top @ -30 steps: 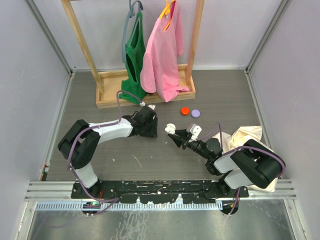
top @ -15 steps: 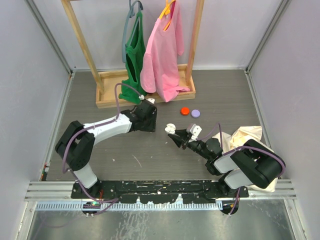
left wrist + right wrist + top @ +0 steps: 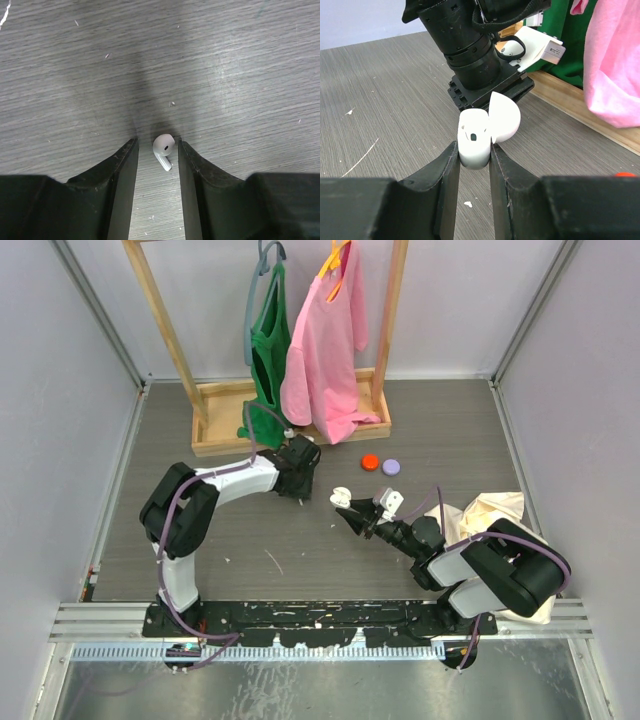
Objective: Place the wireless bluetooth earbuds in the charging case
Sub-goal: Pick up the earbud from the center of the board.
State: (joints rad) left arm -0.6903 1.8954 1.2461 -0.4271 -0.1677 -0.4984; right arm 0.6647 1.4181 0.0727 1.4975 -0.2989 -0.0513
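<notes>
One pale earbud (image 3: 163,147) lies on the grey table between the fingers of my left gripper (image 3: 157,145). The jaws stand open round it, with a gap on each side, narrower on the right. From above, the left gripper (image 3: 300,480) points down at the table and hides most of the earbud. My right gripper (image 3: 473,146) is shut on the white charging case (image 3: 475,142), held well above the table with its lid (image 3: 504,119) flipped open. In the top view the case (image 3: 341,497) sits a short way right of the left gripper, at the tip of the right gripper (image 3: 350,515).
A red cap (image 3: 370,462) and a purple cap (image 3: 391,467) lie behind the case. A wooden rack (image 3: 215,435) with a green top (image 3: 268,350) and a pink top (image 3: 325,340) stands at the back. A cream cloth (image 3: 495,510) lies by the right arm.
The left arm has swung its elbow to the right and carried its gripper a little back and right, over the earbud, with the jaws slightly narrower. The right arm and the case have not moved.
</notes>
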